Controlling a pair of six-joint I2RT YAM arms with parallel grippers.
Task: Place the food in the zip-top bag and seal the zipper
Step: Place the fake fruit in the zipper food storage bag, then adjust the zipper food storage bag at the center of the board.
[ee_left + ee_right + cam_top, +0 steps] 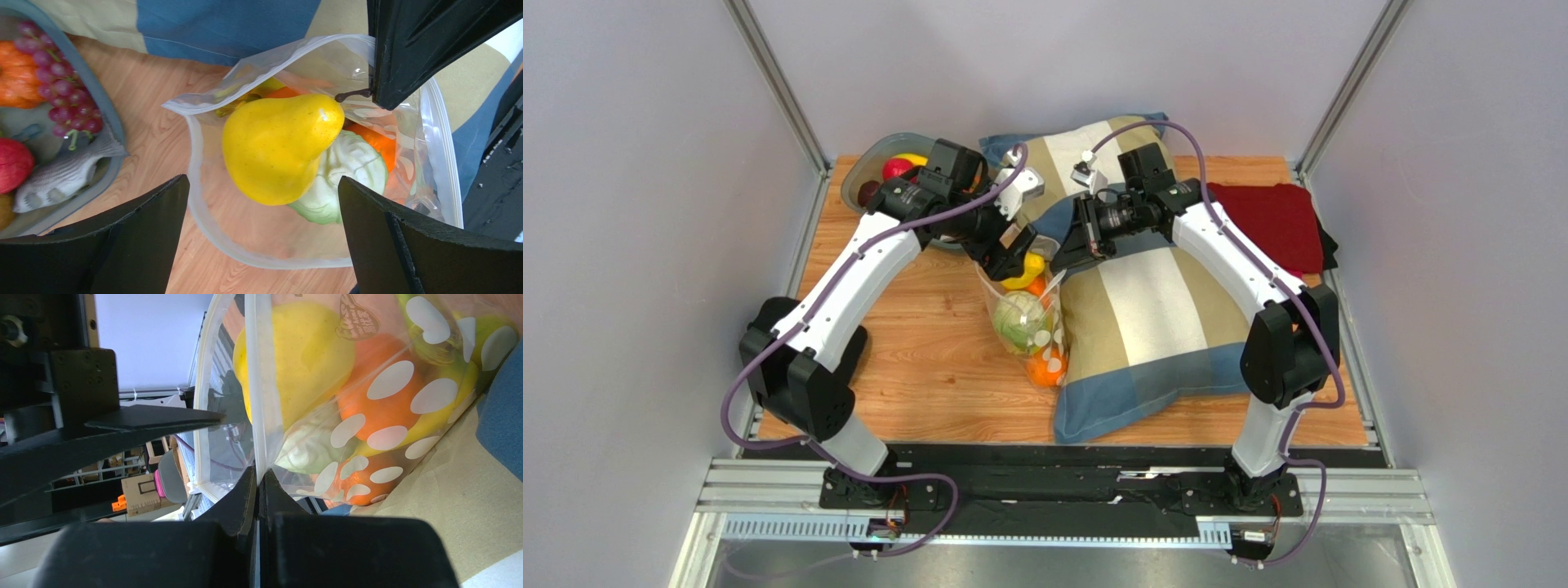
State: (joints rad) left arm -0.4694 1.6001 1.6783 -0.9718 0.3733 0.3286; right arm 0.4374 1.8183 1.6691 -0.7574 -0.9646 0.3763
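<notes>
Filling stage, mouth of the bag held open. The zip-top bag (1032, 325) lies on the wooden table (928, 368) just beside the striped pillow (1161, 306), its mouth turned toward the grippers. The right gripper (258, 478) is closed tight on the bag's rim, pinching the zipper (261, 404) strip and lifting that lip so the opening gapes. The left gripper (263, 182) hovers over the mouth with its fingers spread wide and nothing between them. A yellow toy pear (276, 147) rests below them in the opening, clear of both pads, on top of the green cabbage (353, 177) and an orange (375, 144) already inside.

More food waits in the grey bowl (107, 107) to the left: dark red grapes (61, 92), a red apple (12, 165) and a grey toy fish (61, 174) (whether the fish counts as food for this task cannot be told).

Judged step: loading is well along but not finished, and the zipper is unsealed. The pear appears to sit high at the mouth. The next move calls for the left arm to lift clear without catching the thin rim, then fetch another piece from the bowl or nudge the pear deeper. Meanwhile the right must keep its pinch so the mouth does not collapse. An overfilled mouth could stop the strip from closing.
</notes>
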